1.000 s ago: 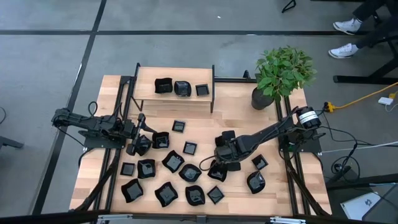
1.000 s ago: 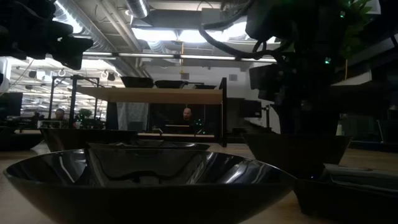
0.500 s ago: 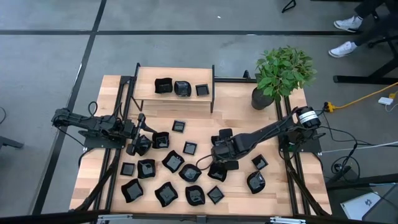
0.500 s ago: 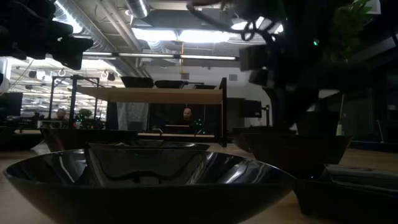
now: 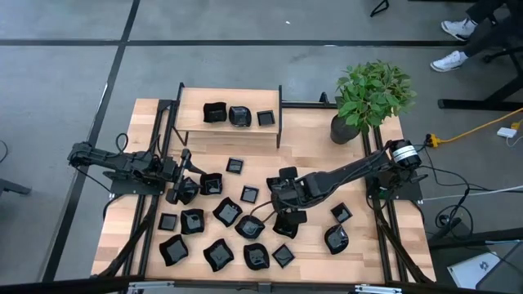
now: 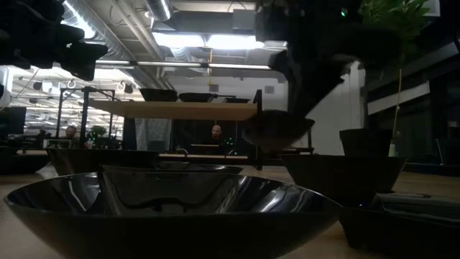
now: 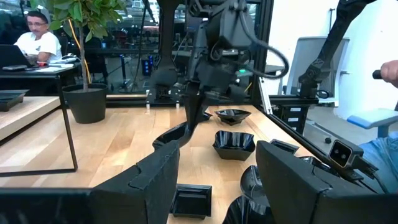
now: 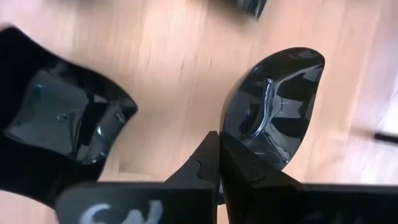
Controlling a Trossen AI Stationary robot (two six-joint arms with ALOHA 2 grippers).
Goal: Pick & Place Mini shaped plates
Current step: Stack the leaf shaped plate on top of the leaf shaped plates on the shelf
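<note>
Swinging inward from its side of the table since a second before, the right gripper (image 8: 219, 144) had also clamped its jaws together, fully closed on the thin raised rim of one mini plate (image 8: 273, 118) and carrying it clear of the wood. Just beside the fingers, a wavy-edged plate (image 8: 59, 127) lay flat on the table (image 5: 319, 159); the other loose plates (image 5: 225, 245) lay scattered farther out. Beyond them, the left gripper (image 7: 216, 163) waited with jaws wide apart and nothing between them. Farthest from the working gripper stood the shelf (image 5: 230, 132), bearing three plates already.

Glossy, stiff and evidently light, such a dish would probably slip in a shallow pinch and chip if dropped; the rim looked the only sound place to take hold.

The low and left wrist views showed the plate hanging tilted in the air; the overhead camera hid it under the arm, while the right wrist camera alone showed the pinch itself.
</note>
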